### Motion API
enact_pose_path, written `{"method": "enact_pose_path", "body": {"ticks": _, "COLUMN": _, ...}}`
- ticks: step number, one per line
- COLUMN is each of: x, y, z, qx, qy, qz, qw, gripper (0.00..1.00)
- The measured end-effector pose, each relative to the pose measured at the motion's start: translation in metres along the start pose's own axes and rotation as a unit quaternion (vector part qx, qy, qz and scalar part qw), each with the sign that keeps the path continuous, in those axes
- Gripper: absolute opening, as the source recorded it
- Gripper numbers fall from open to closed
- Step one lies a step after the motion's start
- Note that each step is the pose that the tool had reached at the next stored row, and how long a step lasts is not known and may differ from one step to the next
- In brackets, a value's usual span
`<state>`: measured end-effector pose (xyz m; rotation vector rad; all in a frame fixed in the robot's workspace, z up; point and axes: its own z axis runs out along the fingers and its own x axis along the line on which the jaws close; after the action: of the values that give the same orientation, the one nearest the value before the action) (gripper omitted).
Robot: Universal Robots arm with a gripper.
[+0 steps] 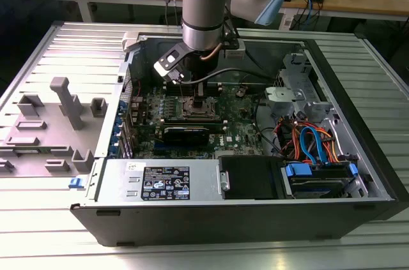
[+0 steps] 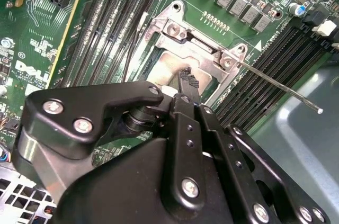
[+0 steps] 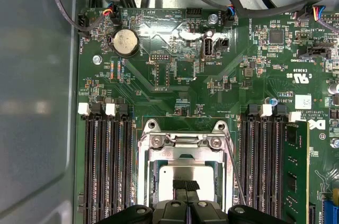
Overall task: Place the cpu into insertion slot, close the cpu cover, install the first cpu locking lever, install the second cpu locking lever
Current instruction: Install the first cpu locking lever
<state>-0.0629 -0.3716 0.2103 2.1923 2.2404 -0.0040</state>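
Note:
The insertion slot (image 3: 145,167) sits on the green motherboard between rows of black memory slots. In it lies the cpu (image 3: 183,172), its dull silver top showing through the cut-out of the cpu cover (image 3: 184,142), which lies flat over it. A thin locking lever (image 2: 280,89) sticks out free from the socket's corner over the memory slots. My gripper (image 3: 185,185) is shut with nothing in it, its narrow tips right at the cpu's top inside the cut-out. The second wrist view has the gripper (image 2: 186,78) over the cpu (image 2: 165,68). In the exterior view the gripper (image 1: 199,97) hangs over the socket inside the case.
Memory slots (image 3: 106,166) flank the socket, with a fitted memory module (image 3: 296,173) on one side. A long black graphics card (image 1: 185,134), the power supply (image 1: 163,180) and a cabled drive bay (image 1: 313,149) fill the case. A grey fixture (image 1: 61,120) lies at the exterior view's left.

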Motion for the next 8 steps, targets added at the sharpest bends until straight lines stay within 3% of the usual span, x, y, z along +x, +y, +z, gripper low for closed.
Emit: {"method": "enact_pose_path", "body": {"ticks": 8, "x": 0.0, "y": 0.0002, "z": -0.0025, "qx": 0.0, "qy": 0.0, "qz": 0.0, "qw": 1.0, "gripper": 0.11}}
